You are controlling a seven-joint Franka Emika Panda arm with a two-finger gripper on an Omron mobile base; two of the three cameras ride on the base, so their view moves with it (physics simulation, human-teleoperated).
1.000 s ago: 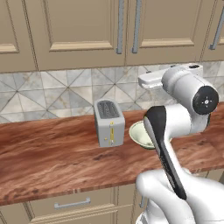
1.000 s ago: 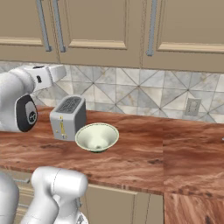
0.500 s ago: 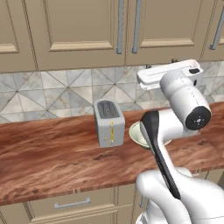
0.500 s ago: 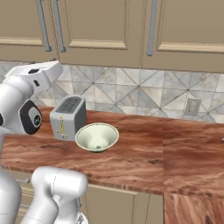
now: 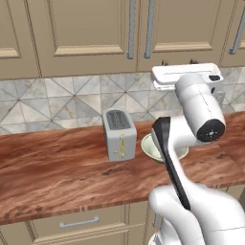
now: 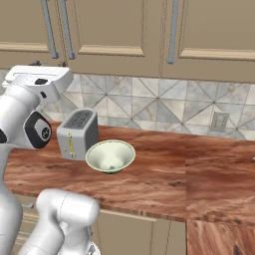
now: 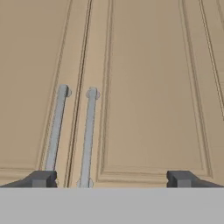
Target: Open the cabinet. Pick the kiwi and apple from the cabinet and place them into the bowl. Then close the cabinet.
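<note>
Before the closed cabinet (image 7: 131, 87) the claw (image 7: 111, 178) has been raised, spread wide, facing its handles (image 7: 87, 135); opening is judged next. Below, the bowl (image 6: 110, 155) waits on the bench (image 6: 164, 174).

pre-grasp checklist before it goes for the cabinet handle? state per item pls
1. Cabinet doors shut, seam closed: ok, this is the start state for opening.
2. Gripper open, nothing between the fingertips: ok.
3. Handle framed between the fingertips: ok for the right door's handle; the left door's handle runs behind the left fingertip.
4. Contact with a handle: not yet, both bars are apart from the tips.
5. Bowl upright on the counter, beside the toaster: ok.
6. Kiwi and apple inside: cannot tell, the doors hide them.
</note>
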